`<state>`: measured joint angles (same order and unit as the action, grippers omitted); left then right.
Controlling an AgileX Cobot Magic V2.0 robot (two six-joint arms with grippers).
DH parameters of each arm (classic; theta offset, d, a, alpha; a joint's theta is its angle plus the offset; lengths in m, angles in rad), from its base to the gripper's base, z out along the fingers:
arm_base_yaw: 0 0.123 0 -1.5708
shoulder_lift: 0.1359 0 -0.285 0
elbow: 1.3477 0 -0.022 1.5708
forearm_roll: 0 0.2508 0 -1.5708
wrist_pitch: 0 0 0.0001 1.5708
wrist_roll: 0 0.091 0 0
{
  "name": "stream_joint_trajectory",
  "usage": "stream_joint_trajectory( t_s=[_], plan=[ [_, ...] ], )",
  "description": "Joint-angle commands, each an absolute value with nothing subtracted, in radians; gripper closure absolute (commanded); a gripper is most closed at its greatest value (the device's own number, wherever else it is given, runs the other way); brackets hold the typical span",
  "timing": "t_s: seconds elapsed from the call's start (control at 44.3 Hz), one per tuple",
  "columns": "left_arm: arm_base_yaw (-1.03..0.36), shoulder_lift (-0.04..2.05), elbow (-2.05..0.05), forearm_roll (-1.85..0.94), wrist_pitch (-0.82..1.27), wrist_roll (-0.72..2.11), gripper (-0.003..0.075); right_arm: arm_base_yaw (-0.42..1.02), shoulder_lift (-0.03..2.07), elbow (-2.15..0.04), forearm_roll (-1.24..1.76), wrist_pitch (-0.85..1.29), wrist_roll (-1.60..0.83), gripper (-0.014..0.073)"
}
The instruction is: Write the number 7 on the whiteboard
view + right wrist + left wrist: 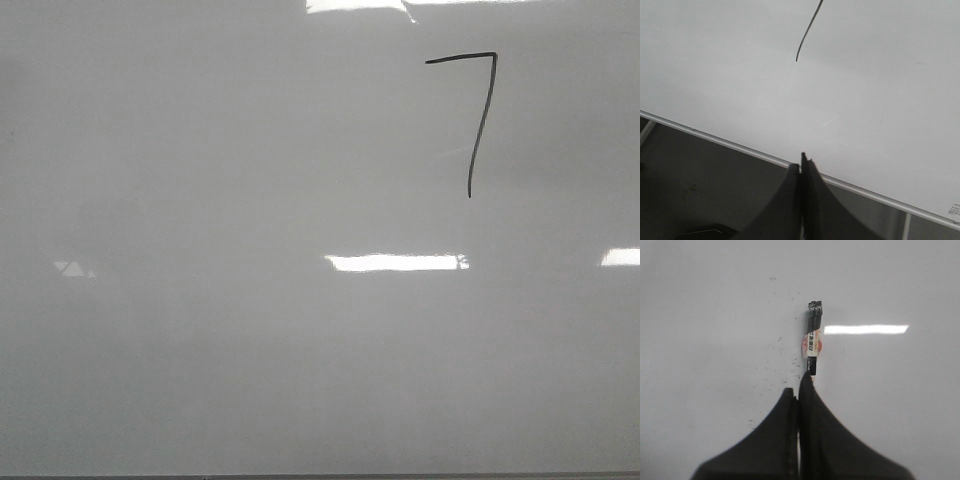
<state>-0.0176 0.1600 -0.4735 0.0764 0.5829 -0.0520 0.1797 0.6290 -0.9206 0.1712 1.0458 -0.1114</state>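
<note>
step: the number 7 (470, 120) reads as finished on the whiteboard (200, 330); my call is writing is done, only retreat or parking is left
7 location: front view, upper right of the board, about 1 o'clock from board centre; well clear of the glare bar below it
7 axis: top bar short, near horizontal, rising slightly toward 3 o'clock; downstroke is the long axis, running from the bar's right end toward 6–7 o'clock with a slight curve, tail end lowest
7 in right wrist view: only the tail of the stroke shows, cut by the frame edge
left pincer (799, 390): fingers pressed together, nothing in them; marker lies on the white surface straight ahead of the fingers; far tip dark, can't tell if it touches the surface
right pincer (802, 162): pressed together, nothing in it; sits over the board's frame edge (715, 137), apart from the stroke
board surface: small dark specks near the marker in left wrist view
next move: judgement only, keep the empty pincers off the board while pulling away, so nothing smudges the 7
</note>
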Motion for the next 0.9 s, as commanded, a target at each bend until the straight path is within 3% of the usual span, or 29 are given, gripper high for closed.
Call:
stream_joint_trajectory(
  t_s=[0.0, 0.158, 0.429, 0.881],
  plan=[
    [-0.016, 0.084, -0.366, 0.07, 0.362, -0.052, 0.0741, 0.174, 0.629, -0.946, 0.169, 0.983, -0.111, 0.0662],
    [-0.009, -0.023, -0.186, 0.051, 0.251, -0.052, 0.0741, 0.174, 0.629, -0.946, 0.169, 0.983, -0.111, 0.0662],
    [0.012, -0.021, 0.014, 0.016, -0.059, -0.054, 0.0741, 0.174, 0.629, -0.946, 0.169, 0.986, -0.111, 0.0662],
    [0.012, -0.021, 0.011, 0.014, -0.044, -0.054, 0.0741, 0.174, 0.629, -0.946, 0.169, 0.986, -0.111, 0.0662]
  ],
)
